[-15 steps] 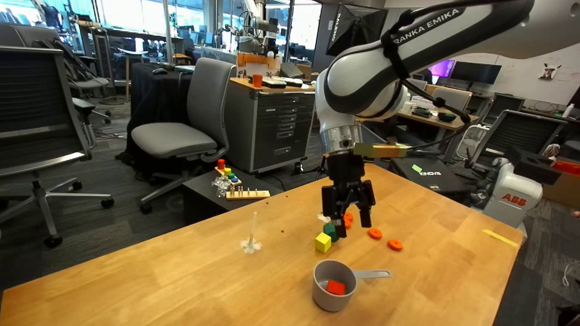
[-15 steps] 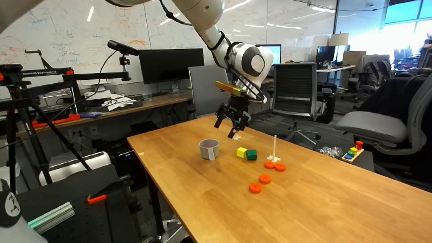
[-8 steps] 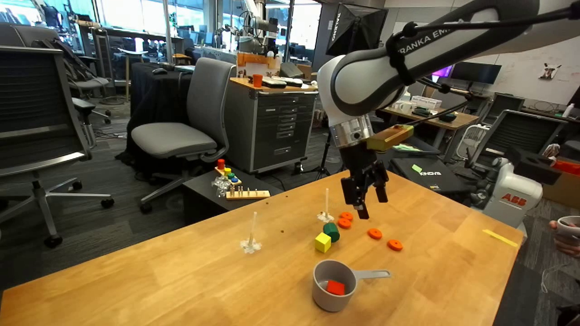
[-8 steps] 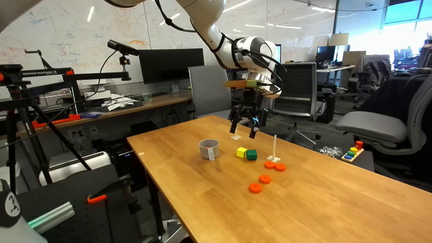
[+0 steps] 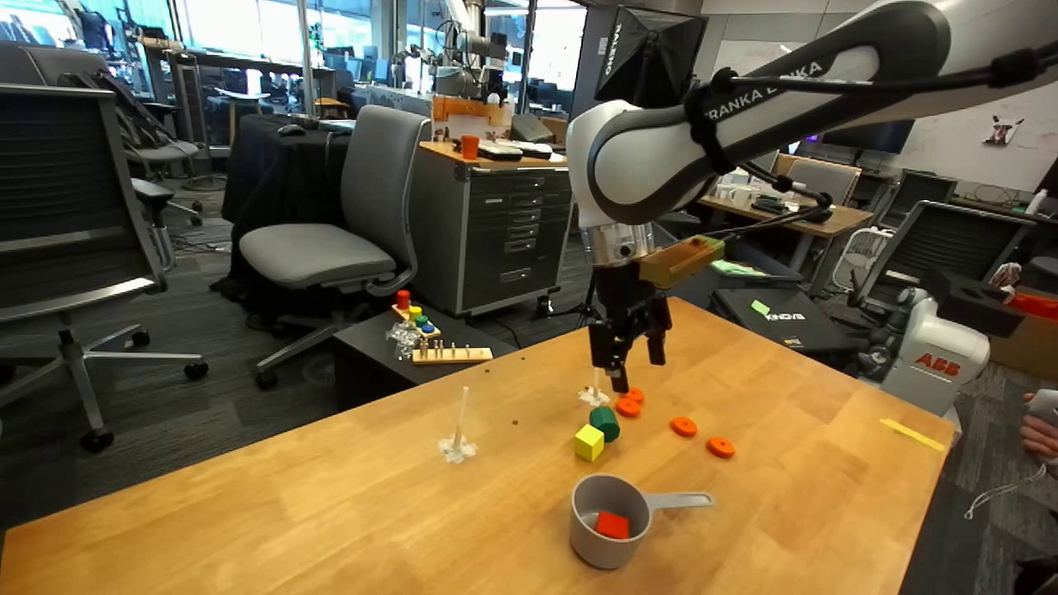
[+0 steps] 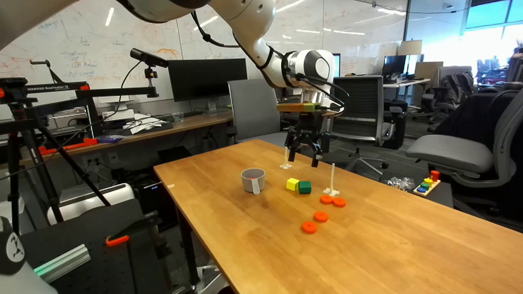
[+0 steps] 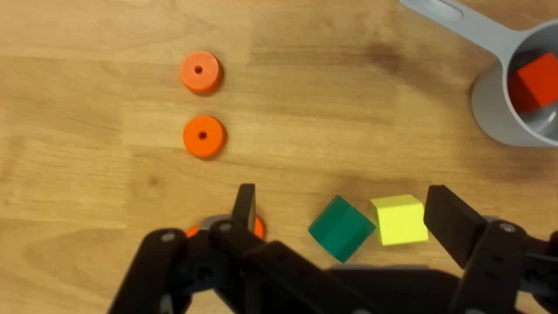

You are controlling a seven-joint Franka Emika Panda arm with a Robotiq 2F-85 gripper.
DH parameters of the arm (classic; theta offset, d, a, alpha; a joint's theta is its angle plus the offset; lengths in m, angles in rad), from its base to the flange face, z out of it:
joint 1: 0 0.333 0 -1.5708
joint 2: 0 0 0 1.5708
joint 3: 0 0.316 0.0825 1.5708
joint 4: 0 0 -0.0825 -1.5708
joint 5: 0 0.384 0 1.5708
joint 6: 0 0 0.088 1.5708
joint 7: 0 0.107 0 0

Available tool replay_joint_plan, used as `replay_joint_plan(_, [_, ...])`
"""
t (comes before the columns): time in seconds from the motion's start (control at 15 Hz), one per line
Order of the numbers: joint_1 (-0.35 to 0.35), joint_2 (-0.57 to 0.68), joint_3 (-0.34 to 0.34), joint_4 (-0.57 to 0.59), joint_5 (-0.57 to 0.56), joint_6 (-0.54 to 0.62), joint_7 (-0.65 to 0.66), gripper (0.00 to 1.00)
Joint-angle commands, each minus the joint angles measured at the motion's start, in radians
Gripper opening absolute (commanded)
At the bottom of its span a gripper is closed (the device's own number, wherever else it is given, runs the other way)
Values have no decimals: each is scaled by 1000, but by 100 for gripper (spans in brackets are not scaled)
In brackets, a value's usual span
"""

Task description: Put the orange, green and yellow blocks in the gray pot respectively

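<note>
The claw was spread wide, its fingers well apart, and was held above the bench by the arm. In both exterior views it was separated by a gap from everything below. In the wrist view, the green block and the yellow block were framed between the fingers. Both were placed on the bench, outside the pot and just beside each other; whether they were touching could not be told.

The orange block was contained in the gray pot, low inside the wall. The pot was set upright on the bench, near the yellow block but apart from it, and in an exterior view its handle was pointed to the right-hand side.

Four flat orange discs were scattered on the bench; in the wrist view two were seen whole and the others were partly covered by a finger. Two of the discs were set close together near an upright peg, while a second peg was fixed farther off. A wooden toy with colored knobs was placed on a dark box beside the bench.
</note>
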Motion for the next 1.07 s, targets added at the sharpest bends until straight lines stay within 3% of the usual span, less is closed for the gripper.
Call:
replay_joint_plan(0.0, [0,6,31,22,64,92,6,100])
replay_joint_plan(0.47, [5,17,6,9,42,87,-1,100])
replay_joint_plan(1.0, [17,137,5,116,48,91,15,100])
